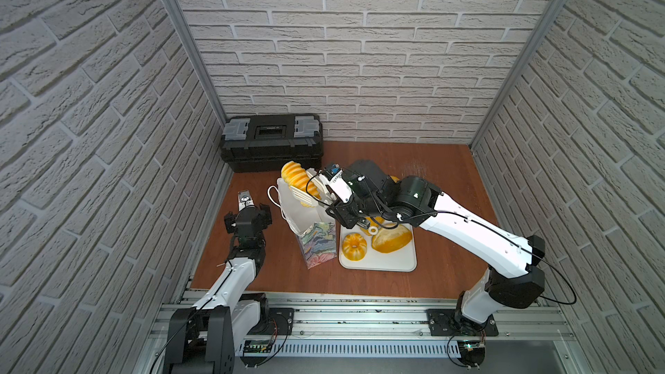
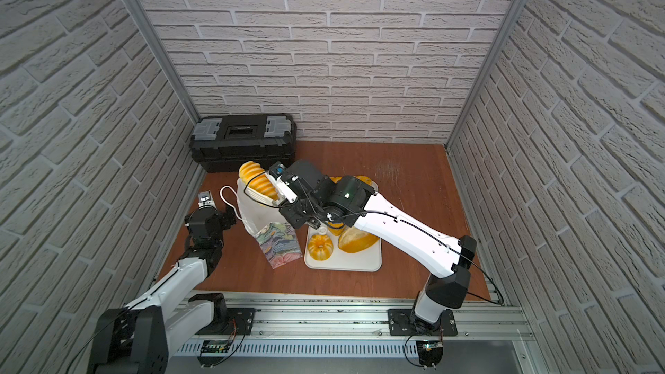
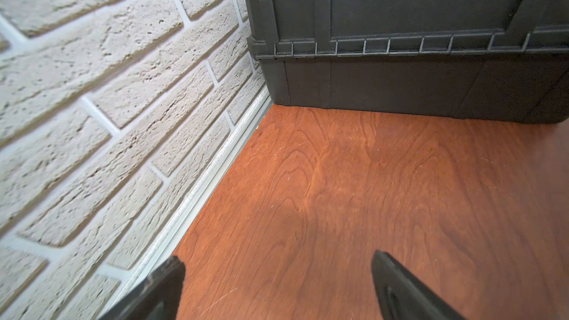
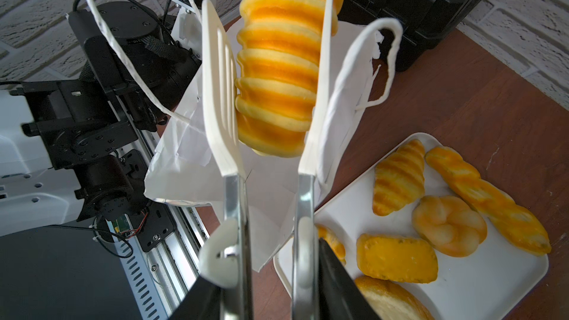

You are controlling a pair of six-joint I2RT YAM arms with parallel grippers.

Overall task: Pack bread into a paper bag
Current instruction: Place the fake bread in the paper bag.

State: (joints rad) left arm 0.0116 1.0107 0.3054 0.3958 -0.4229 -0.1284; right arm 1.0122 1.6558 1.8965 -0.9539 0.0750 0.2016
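Bread roll (image 4: 277, 66), the ridged one, hangs tilted over the open mouth of the paper bag (image 1: 306, 215), caught between the white blades of the tongs (image 4: 220, 87). The right gripper (image 4: 271, 297) clasps the tongs' metal arms. Other bread pieces (image 4: 449, 226) lie on the white tray (image 4: 492, 287) just beside the bag. The left gripper (image 3: 277, 287) is spread and empty, near the side wall.
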